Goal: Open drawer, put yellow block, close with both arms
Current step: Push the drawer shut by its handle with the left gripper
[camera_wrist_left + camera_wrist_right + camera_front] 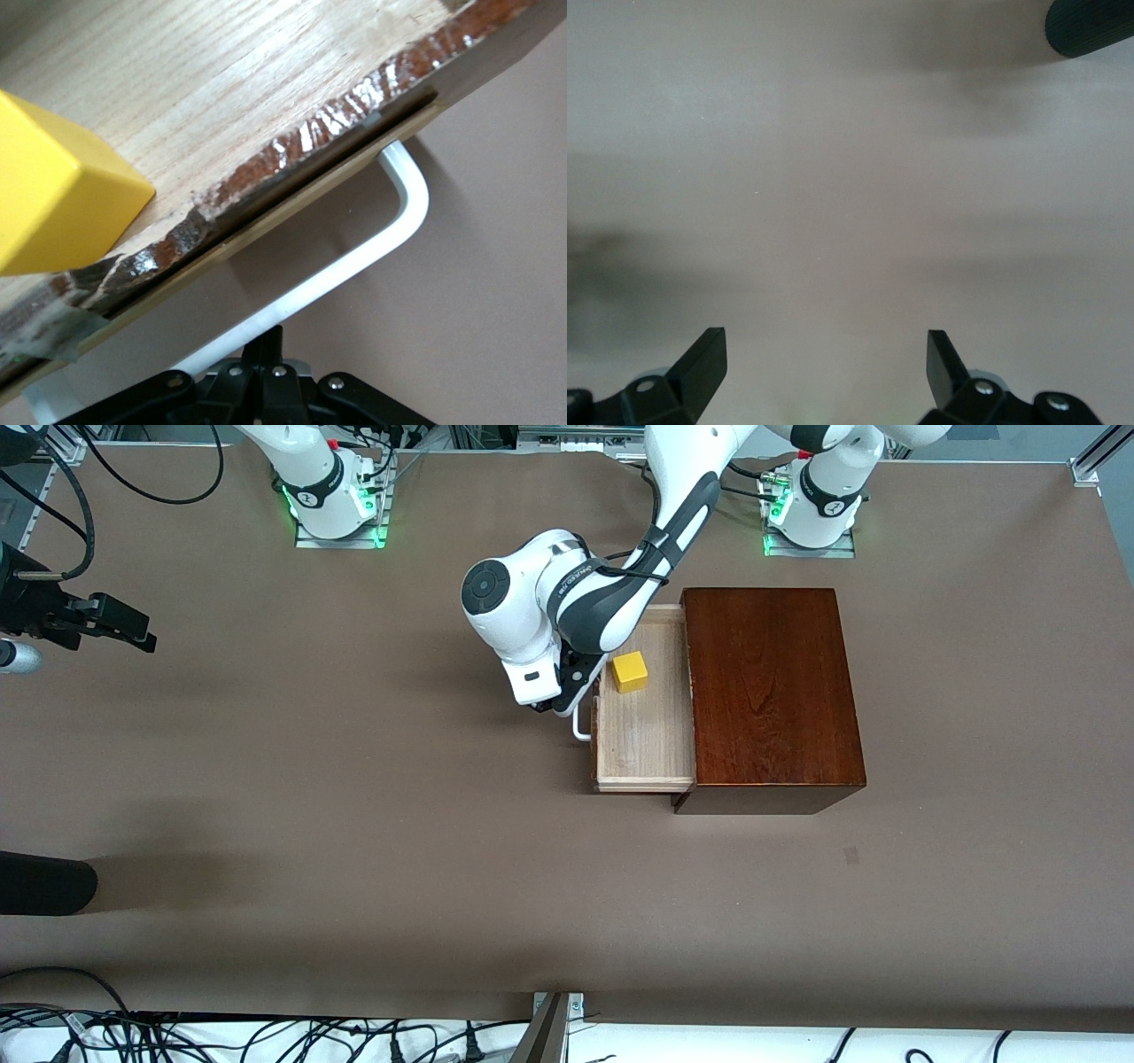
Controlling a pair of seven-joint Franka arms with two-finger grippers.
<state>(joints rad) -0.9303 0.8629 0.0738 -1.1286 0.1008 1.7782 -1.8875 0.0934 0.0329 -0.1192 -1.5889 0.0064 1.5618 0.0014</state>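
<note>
While your right gripper [824,372] waits with its jaws spread wide over bare table [266,779] at the right arm's end, your left gripper [567,704] sits at the white loop handle [580,726] of the pulled-out drawer [647,735]; it is shut and doesn't grip the handle. Your yellow block [630,671] rests inside the drawer, just beside that gripper, with the wooden box [771,691] toward the left arm's end.

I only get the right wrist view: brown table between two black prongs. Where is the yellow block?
Observer: The yellow block sits inside the open drawer.
Operator: Is anything near that drawer?
Observer: The left gripper is at its white handle.
Operator: And my prongs?
Observer: They belong to the right gripper, which is open and waiting over bare table at the right arm's end.
</note>
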